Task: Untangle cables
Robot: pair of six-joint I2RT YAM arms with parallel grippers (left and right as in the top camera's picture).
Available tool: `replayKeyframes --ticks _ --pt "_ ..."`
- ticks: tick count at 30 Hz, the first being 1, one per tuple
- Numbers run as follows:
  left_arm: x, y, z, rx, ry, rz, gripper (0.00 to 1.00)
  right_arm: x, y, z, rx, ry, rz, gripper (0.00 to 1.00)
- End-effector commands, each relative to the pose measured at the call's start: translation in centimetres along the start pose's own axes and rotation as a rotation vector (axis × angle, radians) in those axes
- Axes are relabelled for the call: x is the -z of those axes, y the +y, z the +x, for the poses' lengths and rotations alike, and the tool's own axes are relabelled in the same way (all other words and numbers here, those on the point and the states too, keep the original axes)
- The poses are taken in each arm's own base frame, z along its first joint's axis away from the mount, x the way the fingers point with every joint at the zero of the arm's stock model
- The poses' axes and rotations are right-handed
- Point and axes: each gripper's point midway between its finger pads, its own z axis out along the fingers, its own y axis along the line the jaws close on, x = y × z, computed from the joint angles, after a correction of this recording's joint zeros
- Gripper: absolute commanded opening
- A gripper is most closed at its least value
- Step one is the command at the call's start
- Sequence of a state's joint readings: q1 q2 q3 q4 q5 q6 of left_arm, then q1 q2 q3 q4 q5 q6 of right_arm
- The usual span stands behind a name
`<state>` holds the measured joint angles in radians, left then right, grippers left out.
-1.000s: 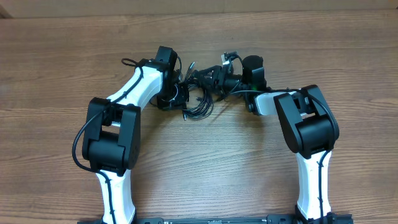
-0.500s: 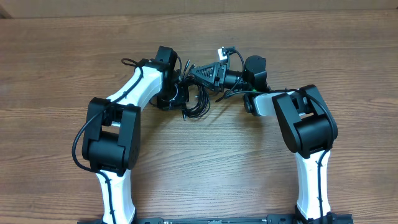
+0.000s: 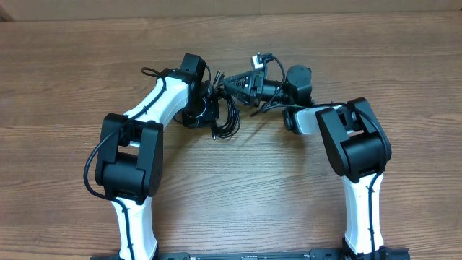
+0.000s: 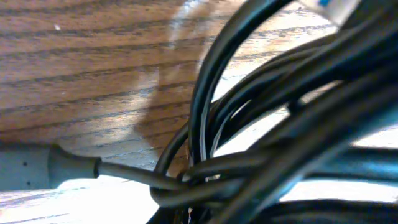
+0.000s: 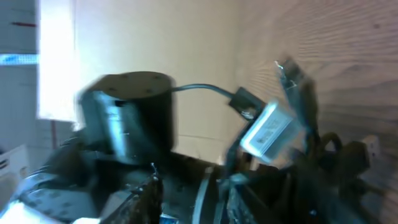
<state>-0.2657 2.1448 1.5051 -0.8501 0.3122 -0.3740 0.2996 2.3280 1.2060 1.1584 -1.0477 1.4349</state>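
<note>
Open table (image 3: 231, 189) around cables (image 3: 229, 121) clamped in left end effector (image 3: 208, 110) (right end effector (image 3: 231, 84) unclear)

Cables (image 3: 225, 117): thin black cords tangled in one loose bundle, loops overlapping; one ends in a grey plug (image 4: 28, 168).

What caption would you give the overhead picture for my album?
Two robot arms meet over tangled black cables on a wooden table, left gripper shut on the bundle, right gripper beside it.
</note>
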Motion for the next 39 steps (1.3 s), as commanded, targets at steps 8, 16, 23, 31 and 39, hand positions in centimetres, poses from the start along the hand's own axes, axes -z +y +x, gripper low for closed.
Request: replayKeyframes --ticks 8,16,23,31,39 --pt "-2.4 4.4 2.8 -0.006 0.101 -0.195 0.04 6.5 6.2 -6.3 0.084 -0.125 -0.115 0.16" --pt "-2.5 4.3 2.7 -0.008 0.095 -0.191 0.04 6.1 0.4 -2.4 -0.229 0.104 0.046 0.29" --pt "-2.5 4.3 2.7 -0.01 0.095 -0.193 0.04 4.1 -5.7 2.2 -0.495 0.15 0.224 0.28" --pt "-2.6 4.4 2.8 -0.009 0.097 -0.197 0.04 4.5 -8.9 4.1 -0.527 0.134 0.35 0.29" --pt "-2.6 4.4 2.8 -0.009 0.097 -0.197 0.04 5.0 -11.1 2.4 -0.402 0.027 0.451 0.35"
